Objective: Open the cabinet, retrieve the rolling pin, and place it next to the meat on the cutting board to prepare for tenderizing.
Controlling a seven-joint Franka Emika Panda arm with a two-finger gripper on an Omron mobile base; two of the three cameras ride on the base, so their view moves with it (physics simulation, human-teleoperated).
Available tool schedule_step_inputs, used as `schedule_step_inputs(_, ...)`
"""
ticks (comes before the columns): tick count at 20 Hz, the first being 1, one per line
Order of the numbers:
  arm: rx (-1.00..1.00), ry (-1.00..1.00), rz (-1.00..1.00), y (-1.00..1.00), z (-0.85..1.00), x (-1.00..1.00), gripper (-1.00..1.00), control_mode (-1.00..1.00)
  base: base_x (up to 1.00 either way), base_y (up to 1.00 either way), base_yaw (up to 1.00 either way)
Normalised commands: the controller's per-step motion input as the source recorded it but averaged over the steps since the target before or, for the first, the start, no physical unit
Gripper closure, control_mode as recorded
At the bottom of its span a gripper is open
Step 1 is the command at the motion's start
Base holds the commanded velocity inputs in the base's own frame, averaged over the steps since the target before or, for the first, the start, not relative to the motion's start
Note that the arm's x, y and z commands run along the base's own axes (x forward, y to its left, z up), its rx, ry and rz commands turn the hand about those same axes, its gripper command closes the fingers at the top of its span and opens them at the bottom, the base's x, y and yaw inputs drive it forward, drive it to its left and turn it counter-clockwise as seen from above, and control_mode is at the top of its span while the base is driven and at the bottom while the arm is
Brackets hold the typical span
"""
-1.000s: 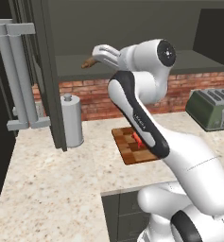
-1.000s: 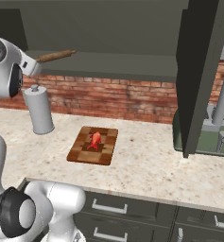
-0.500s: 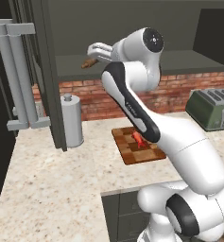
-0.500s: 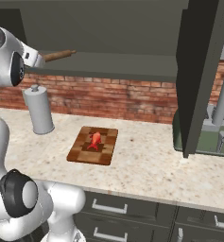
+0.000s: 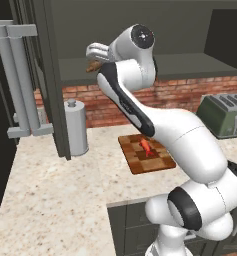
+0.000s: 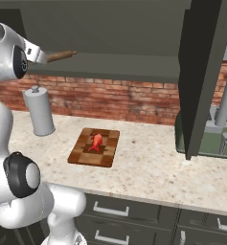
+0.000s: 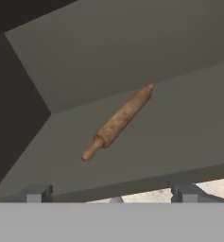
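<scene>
— Rolling pin (image 7: 118, 121): wood, brown, grainy, matt. Cutting board (image 6: 81, 153): checkered wood, darker rim.
— Cabinet (image 6: 201, 72)?
— Dark grey-green, painted look, flat matt; shelf inside the same. Canister (image 5: 77, 127) dull grey metal. Countertop (image 6: 148, 167) speckled stone, smooth. Brick wall (image 6: 115, 103) rough red. Meat (image 6: 96, 140) smooth red-orange.

I'm seeing 2 surfaces carrying things.
The cabinet (image 6: 134, 62) shelf is bearing the rolling pin (image 7: 118, 121); the speckled counter (image 6: 153, 167) is holding the cutting board (image 6: 81, 155), a grey canister (image 6: 38, 112) and a toaster (image 5: 225, 116).
</scene>
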Motion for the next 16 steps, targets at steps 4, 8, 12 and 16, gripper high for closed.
schedule_step_inputs(4, -0.03, 0.05, -0.12, 0.21, 0.0, 0.44, -1.0, -1.0, 0.0, 0.0, 0.0)
schedule_step_inputs(8, -0.01, 0.07, -0.13, 0.24, 0.0, 0.33, -1.0, -1.0, 0.0, 0.0, 0.0)
schedule_step_inputs(12, 0.0, 0.08, -0.11, 0.2, -0.07, 0.16, -1.0, -1.0, 0.0, 0.0, 0.0)
schedule_step_inputs(16, 0.0, 0.05, -0.08, 0.1, -0.1, 0.12, -1.0, -1.0, 0.0, 0.0, 0.0)
